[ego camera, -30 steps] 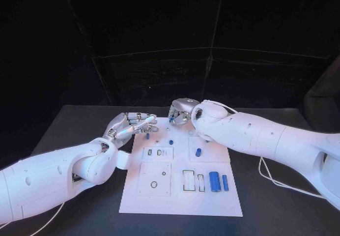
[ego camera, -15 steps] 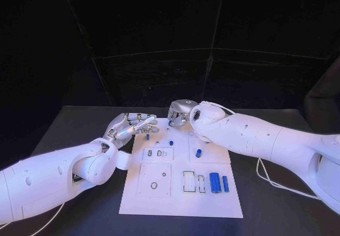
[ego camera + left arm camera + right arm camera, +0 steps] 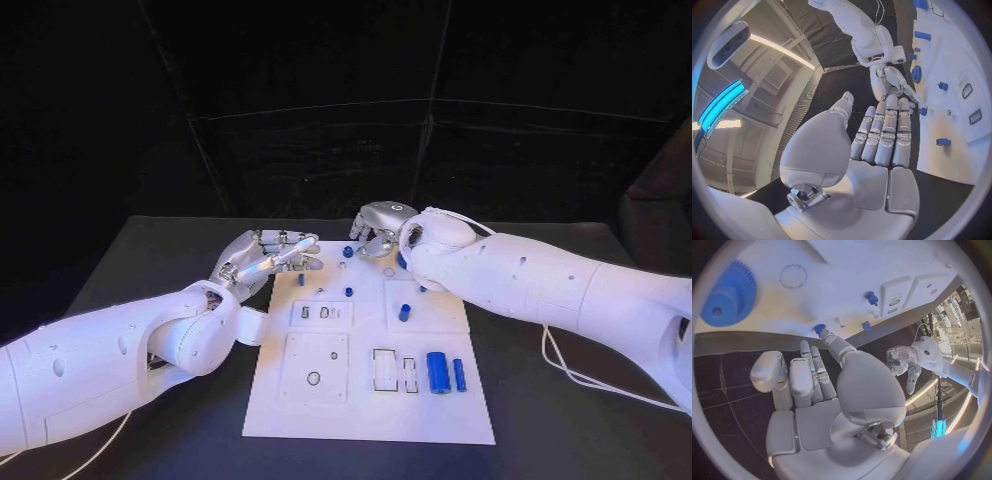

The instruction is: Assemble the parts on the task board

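I see the flat white rectangular task board (image 3: 368, 400) lying mid-frame on the black surface (image 3: 577, 440), with small blue plastic parts (image 3: 437, 371) scattered over it. My left hand (image 3: 267, 252) hovers at the board's upper left edge, fingers (image 3: 886, 131) straight and together, grasping nothing. My right hand (image 3: 378, 228) sits over the board's top edge; its fingers (image 3: 811, 371) are curled, and I cannot tell whether they hold anything. A blue toothed gear (image 3: 728, 296) lies nearby.

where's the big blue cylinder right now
In the head view the large blue cylinder lies at the white task board's near right, between a white rectangular slot and a thinner blue rod.
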